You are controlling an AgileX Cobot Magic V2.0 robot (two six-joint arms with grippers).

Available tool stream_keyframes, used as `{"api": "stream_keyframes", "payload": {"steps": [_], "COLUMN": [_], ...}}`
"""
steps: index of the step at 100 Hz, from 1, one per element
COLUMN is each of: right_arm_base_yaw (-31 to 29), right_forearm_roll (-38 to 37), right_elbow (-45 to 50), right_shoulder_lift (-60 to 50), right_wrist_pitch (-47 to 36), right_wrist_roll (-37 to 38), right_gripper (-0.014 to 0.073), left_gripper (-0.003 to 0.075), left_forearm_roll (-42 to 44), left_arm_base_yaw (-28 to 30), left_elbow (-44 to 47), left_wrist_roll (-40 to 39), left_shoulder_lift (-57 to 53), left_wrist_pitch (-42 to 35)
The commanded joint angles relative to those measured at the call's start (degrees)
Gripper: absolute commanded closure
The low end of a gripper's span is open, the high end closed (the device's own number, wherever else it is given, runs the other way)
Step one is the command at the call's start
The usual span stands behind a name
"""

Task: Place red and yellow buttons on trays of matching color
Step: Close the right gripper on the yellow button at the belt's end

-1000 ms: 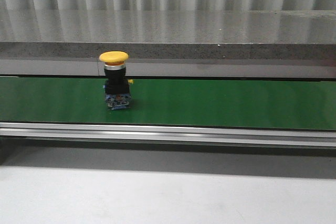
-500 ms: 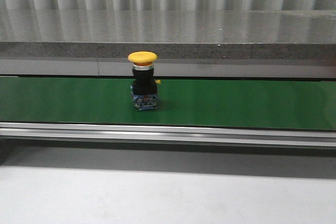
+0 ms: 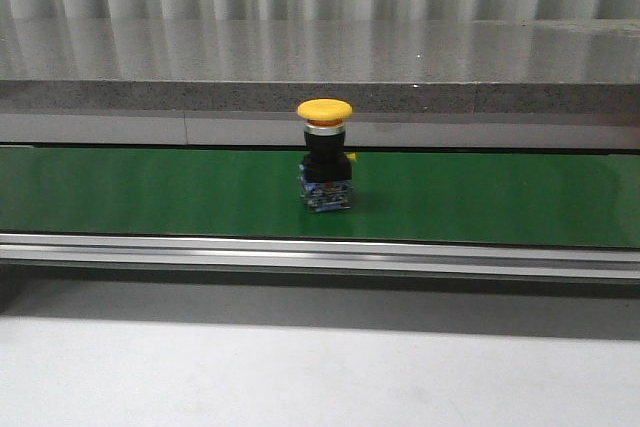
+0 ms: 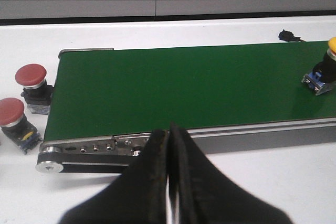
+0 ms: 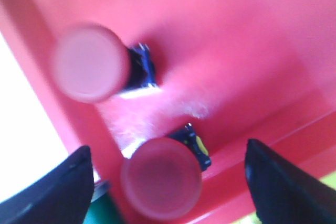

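- A yellow mushroom-head push button (image 3: 325,155) is standing upright on the green conveyor belt (image 3: 500,197), about midway along the stretch the front view shows and nearer the belt's near edge; it has a yellow cap, a silver collar, a black body and a blue contact block at its base.
- In the left wrist view the same button (image 4: 324,68) is sitting at the far end of the belt (image 4: 184,87), near its front edge.
- Two red mushroom-head buttons (image 4: 32,87) (image 4: 16,124) are resting on the white surface (image 4: 273,177) just off the belt's roller end, close beside each other.
- The left gripper (image 4: 169,156) is hovering over the belt's near frame rail (image 4: 247,129), its black jaws pressed together and holding nothing.
- The right gripper (image 5: 168,182) is hanging over the red tray (image 5: 236,40), its jaws spread wide apart and empty, touching nothing.
- Two red buttons (image 5: 92,62) (image 5: 163,177) are lying blurred inside that tray, one between the spread jaws.
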Motion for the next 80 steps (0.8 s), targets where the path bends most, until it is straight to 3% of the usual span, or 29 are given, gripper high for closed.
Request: {"api": "stream_keyframes", "payload": {"steps": [1, 19, 43, 80], "right_arm_base_yaw": [0.83, 5.39, 13.78, 34.34], "right_forearm_roll": [0.44, 0.37, 0.37, 0.42], "right_elbow": [-0.1, 5.97, 10.73, 9.96], "right_shoulder_lift": [-8.01, -19.05, -30.74, -34.8], "right_wrist_pitch": [-2.42, -4.31, 1.16, 13.2], "right_wrist_roll": [0.0, -0.44, -0.44, -0.78], "right_gripper": [-0.0008, -0.0008, -0.0008, -0.0008], "left_gripper": [0.0741, 0.0741, 0.0741, 0.0741], "left_forearm_roll": [-0.94, -0.94, -0.94, -0.94], "left_arm_base_yaw": [-0.46, -0.46, -0.46, -0.46], "left_elbow": [-1.47, -1.47, -1.47, -1.47], "left_wrist_roll": [-0.01, -0.01, -0.01, -0.01], "left_shoulder_lift": [0.36, 0.36, 0.36, 0.36], "left_wrist_pitch": [-4.22, -4.22, -4.22, -4.22]}}
